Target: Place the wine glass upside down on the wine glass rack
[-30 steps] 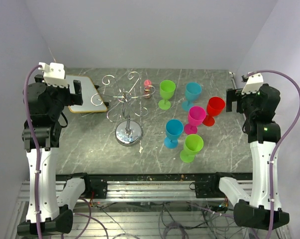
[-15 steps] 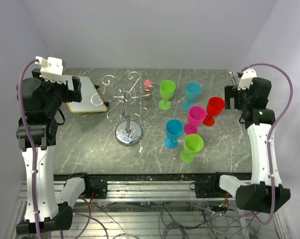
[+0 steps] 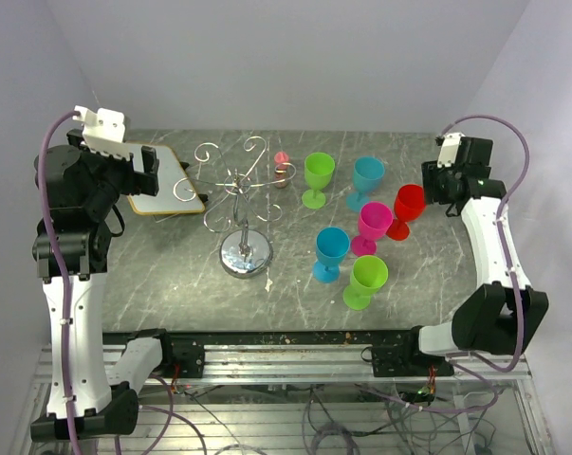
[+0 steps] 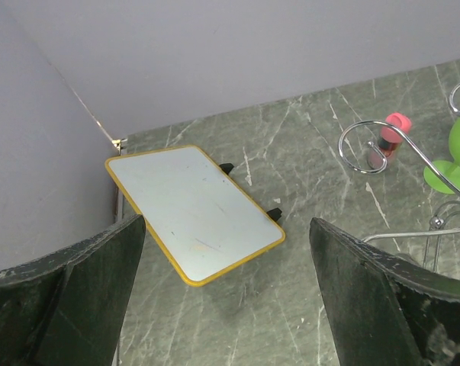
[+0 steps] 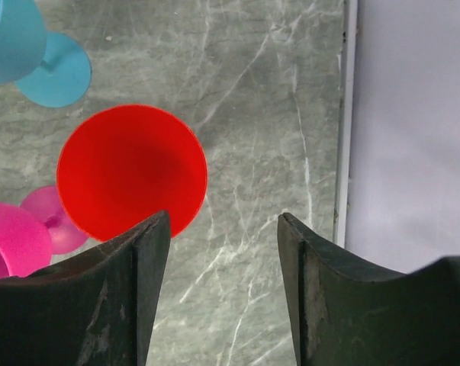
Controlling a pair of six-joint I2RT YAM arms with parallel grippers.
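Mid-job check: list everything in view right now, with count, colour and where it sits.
wine glass rack: one, silver wire, chrome base, left of centre, nothing hanging on it.
green wine glasses: two, upright; one back centre, one nearest the front.
blue wine glasses: two, upright; one at the back, one mid-table.
pink wine glass: one, upright, just left of the red one.
red wine glass: one, upright, furthest right.
small bottle: one, pink cap, behind the rack.
board: one, white with yellow frame, back left.
table: one, grey marble.
left hand: open, empty, above the board.
right hand: open, empty, beside the red glass.
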